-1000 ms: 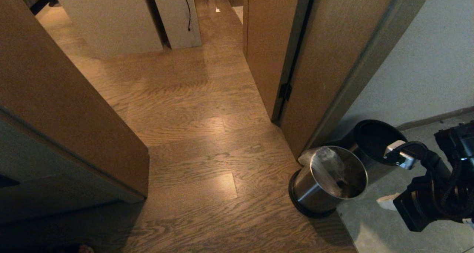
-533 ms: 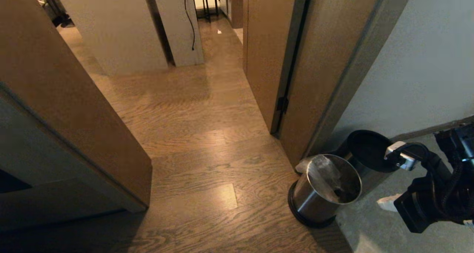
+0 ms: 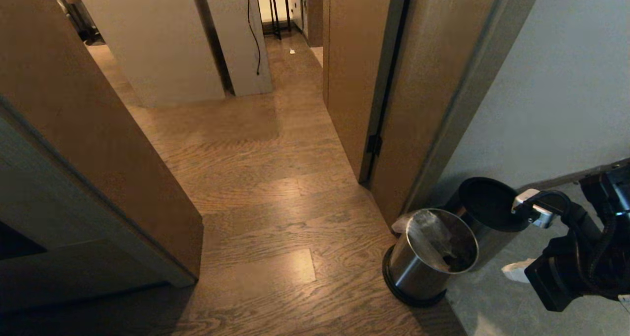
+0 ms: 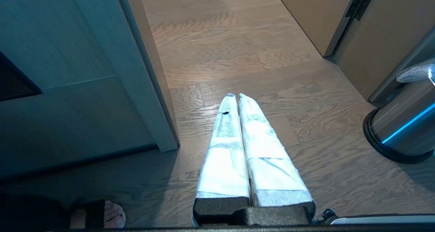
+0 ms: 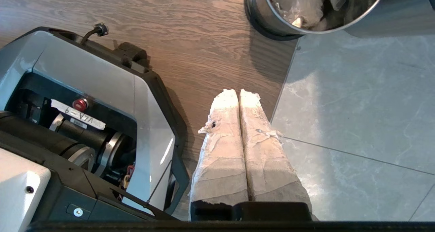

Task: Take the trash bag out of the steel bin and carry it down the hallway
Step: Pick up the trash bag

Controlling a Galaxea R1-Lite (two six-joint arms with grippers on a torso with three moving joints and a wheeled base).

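The steel bin (image 3: pixel 411 272) stands open on the wood floor beside a door frame, at the edge of the grey tiles. The crinkled clear trash bag (image 3: pixel 433 235) lies inside it, with a fold hanging over the far rim. A second, black-rimmed steel bin stands behind it. My right gripper (image 3: pixel 513 272) hangs shut and empty, low and to the right of the bin; in the right wrist view the gripper (image 5: pixel 239 92) is short of the bin (image 5: pixel 272 19) and the bag (image 5: pixel 306 2). My left gripper (image 4: pixel 236 96) is shut and empty over the wood floor, left of the bin (image 4: pixel 401 123).
Grey stone-look hallway tiles (image 3: pixel 502 306) run along a white wall (image 3: pixel 556 95) on the right. A wood-plank passage (image 3: pixel 266 178) leads ahead between a brown door (image 3: pixel 74 129) and a door frame (image 3: pixel 423 105). My base (image 5: pixel 85 89) is close behind the gripper. A person's sandalled foot (image 4: pixel 108 215) is low left.
The whole head view has tilted upward, so the bin sits lower in the picture and more of the far passage shows. Neither arm nor the bin itself has moved.
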